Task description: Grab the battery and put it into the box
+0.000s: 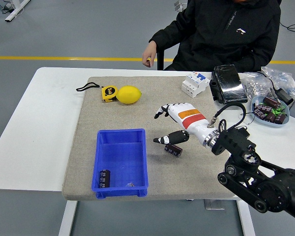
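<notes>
The white table (49, 113) carried a grey felt mat (152, 105) over its middle. A person in a black jacket (226, 29) sat at the far side, beyond the mat, one hand (148, 53) hanging just past the table's far edge and holding nothing.

The right arm (258, 179) entered from the lower right corner and reached over the mat's right half. The right hand (176, 124), white with an orange and red band, hovered above the mat to the right of the blue box (121, 162); its fingers were spread, thumb pointing left toward the box. A second battery (173, 149) showed beneath the thumb; whether they touched could not be told.

The blue box sat on the mat's near left part. One battery (103, 178), dark and cylindrical, lay inside the box at its near left corner, against the left wall. A small pale scrap sat by the near wall of the box; its nature could not be told.

Far of the box on the mat: a lemon (129, 94) touching a yellow tape measure (108, 93). At the mat's far right corner stood a white circuit breaker (195, 84). Right of the mat lay a black device (228, 84) and a dish of dark parts (270, 110).
</notes>
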Controlling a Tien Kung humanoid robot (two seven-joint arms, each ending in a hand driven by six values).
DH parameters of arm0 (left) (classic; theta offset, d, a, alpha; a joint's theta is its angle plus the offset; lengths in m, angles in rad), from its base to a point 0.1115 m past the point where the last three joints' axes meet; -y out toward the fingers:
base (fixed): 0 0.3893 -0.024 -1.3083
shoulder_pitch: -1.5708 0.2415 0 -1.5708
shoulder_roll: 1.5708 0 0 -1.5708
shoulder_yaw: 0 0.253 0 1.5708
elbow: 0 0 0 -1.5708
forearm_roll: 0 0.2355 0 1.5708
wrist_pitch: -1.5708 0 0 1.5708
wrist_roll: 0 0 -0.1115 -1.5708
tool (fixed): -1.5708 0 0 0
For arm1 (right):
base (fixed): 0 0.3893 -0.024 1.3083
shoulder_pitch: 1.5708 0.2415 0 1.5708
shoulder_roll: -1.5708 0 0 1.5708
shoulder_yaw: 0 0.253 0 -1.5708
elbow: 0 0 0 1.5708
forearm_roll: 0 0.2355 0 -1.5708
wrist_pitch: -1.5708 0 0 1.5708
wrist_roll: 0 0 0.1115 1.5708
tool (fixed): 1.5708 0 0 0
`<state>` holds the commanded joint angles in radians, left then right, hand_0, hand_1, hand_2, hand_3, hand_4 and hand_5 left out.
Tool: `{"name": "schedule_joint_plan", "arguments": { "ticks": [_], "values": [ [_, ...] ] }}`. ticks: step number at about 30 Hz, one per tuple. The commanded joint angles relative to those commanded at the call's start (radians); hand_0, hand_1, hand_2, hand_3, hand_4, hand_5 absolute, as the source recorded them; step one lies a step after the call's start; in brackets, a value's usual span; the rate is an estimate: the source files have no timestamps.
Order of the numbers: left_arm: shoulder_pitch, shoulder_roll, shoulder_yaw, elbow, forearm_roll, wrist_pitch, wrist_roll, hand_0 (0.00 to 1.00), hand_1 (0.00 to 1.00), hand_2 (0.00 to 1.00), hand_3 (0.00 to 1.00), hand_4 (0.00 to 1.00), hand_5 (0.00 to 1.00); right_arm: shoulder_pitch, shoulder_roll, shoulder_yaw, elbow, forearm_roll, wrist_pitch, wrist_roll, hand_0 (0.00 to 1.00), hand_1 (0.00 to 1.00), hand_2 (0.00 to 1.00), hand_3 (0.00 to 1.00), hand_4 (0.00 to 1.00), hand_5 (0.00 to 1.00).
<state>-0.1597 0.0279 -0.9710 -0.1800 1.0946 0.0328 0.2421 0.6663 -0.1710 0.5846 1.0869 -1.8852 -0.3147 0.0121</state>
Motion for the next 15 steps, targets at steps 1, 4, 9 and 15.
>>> {"name": "schedule_joint_plan", "arguments": {
  "ticks": [1, 4, 9, 15],
  "values": [
    [-0.001, -0.001, 0.001, 0.000, 0.000, 0.000, 0.000, 0.792, 0.773, 0.788, 0.616, 0.679, 0.607, -0.007, -0.002, 0.000, -0.002, 0.002, -0.003, 0.000, 0.466, 0.560, 0.613, 0.543, 0.972, 0.393],
    [-0.003, -0.002, 0.003, 0.000, 0.000, 0.000, -0.002, 0.792, 0.773, 0.788, 0.616, 0.679, 0.607, -0.019, -0.002, -0.008, -0.010, 0.001, -0.008, 0.002, 0.466, 0.560, 0.613, 0.543, 0.972, 0.393],
    [-0.005, -0.005, 0.010, 0.000, -0.007, 0.002, -0.004, 0.790, 0.773, 0.789, 0.616, 0.679, 0.607, -0.033, 0.009, -0.019, -0.049, 0.001, -0.019, 0.007, 0.464, 0.555, 0.589, 0.506, 0.961, 0.385],
    [-0.007, -0.006, 0.014, 0.000, -0.012, 0.003, -0.007, 0.788, 0.772, 0.789, 0.615, 0.679, 0.607, -0.046, 0.021, -0.038, -0.090, 0.011, -0.033, 0.013, 0.456, 0.547, 0.574, 0.503, 0.946, 0.365]
  ]
}}
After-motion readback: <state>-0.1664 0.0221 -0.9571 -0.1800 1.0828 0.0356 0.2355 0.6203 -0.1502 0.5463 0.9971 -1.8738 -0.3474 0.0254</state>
